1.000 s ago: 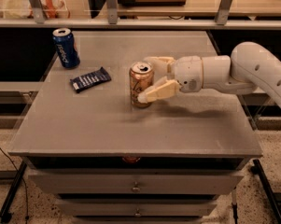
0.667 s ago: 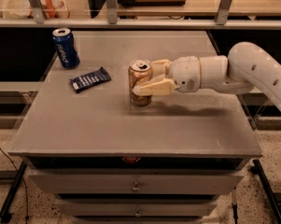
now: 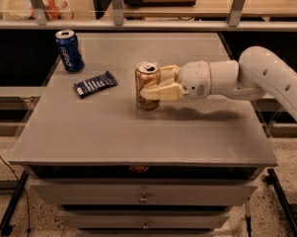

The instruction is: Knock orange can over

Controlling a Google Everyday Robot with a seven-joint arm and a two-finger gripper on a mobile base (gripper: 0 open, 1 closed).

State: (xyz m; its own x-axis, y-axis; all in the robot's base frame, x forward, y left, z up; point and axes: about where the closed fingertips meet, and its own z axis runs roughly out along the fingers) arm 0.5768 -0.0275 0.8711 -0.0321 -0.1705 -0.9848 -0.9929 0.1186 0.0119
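Note:
The orange can (image 3: 147, 83) stands upright near the middle of the grey table (image 3: 138, 137), its silver top showing. My gripper (image 3: 153, 82) reaches in from the right at can height. It is closing, with the can's right side between the jaws: the near finger (image 3: 160, 92) lies across the can's front and the far finger (image 3: 168, 72) sits behind its right edge. The white arm (image 3: 256, 73) stretches off to the right.
A blue can (image 3: 69, 51) stands upright at the table's back left. A dark snack packet (image 3: 95, 84) lies flat left of the orange can. A shelf rail (image 3: 138, 23) runs behind the table; drawers (image 3: 143, 196) are below the front edge.
My gripper has barely moved, and its fingers still reach around the orange can's right side. The can still stands upright in the same place.

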